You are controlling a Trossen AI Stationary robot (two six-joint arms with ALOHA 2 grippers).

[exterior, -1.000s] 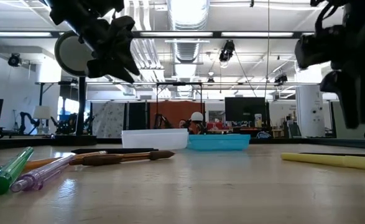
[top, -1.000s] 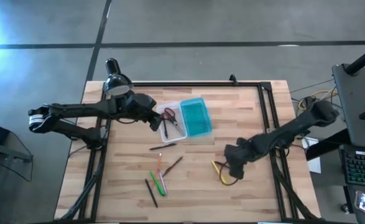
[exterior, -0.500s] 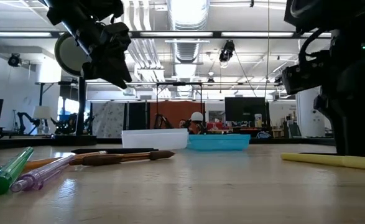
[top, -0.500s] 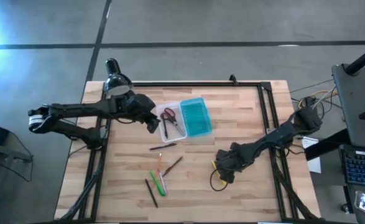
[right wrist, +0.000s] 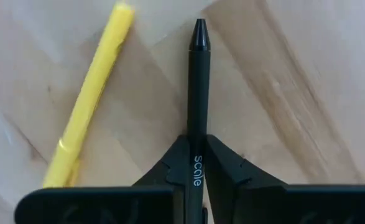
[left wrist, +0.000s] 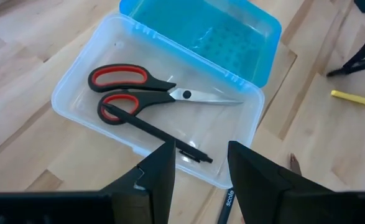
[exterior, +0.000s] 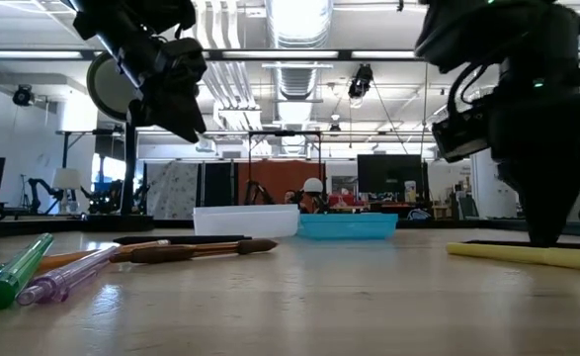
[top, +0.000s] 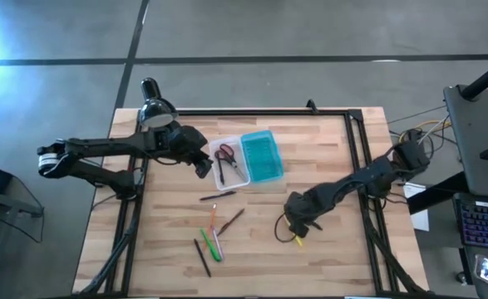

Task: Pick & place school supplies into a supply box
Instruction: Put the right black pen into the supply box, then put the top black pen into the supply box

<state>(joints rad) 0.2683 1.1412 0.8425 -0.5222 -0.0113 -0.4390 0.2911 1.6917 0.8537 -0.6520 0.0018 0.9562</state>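
Note:
The supply box (top: 227,172), a clear tray with a turquoise lid (top: 262,157) folded open, holds red-handled scissors (left wrist: 138,93) and a black pen (left wrist: 157,132). My left gripper (left wrist: 201,171) hovers open above the tray's edge. Several pens, an orange pencil and a green marker (top: 216,247) lie on the wood nearer the table's front. At the table's right, my right gripper (top: 296,226) stands tips-down on the table, shut on a black pen (right wrist: 198,74). A yellow marker (right wrist: 89,106) lies beside that pen. My right gripper pinches the black pen's barrel (right wrist: 198,127) between its two fingers (right wrist: 170,165), one on each side. The fingers come from above, pointing down (exterior: 546,235). The pen sticks out ahead of them, its tip (right wrist: 199,28) free, lying flat along the wood.
A black desk lamp (top: 154,108) stands at the far left corner, close behind my left arm. A dark frame rail (top: 356,141) runs along the table's edges. Bare wood lies between the box and my right gripper.
My right gripper has gone down to the table top and toward the table's left edge, ending beside the yellow marker. My left gripper has kept still above the box.

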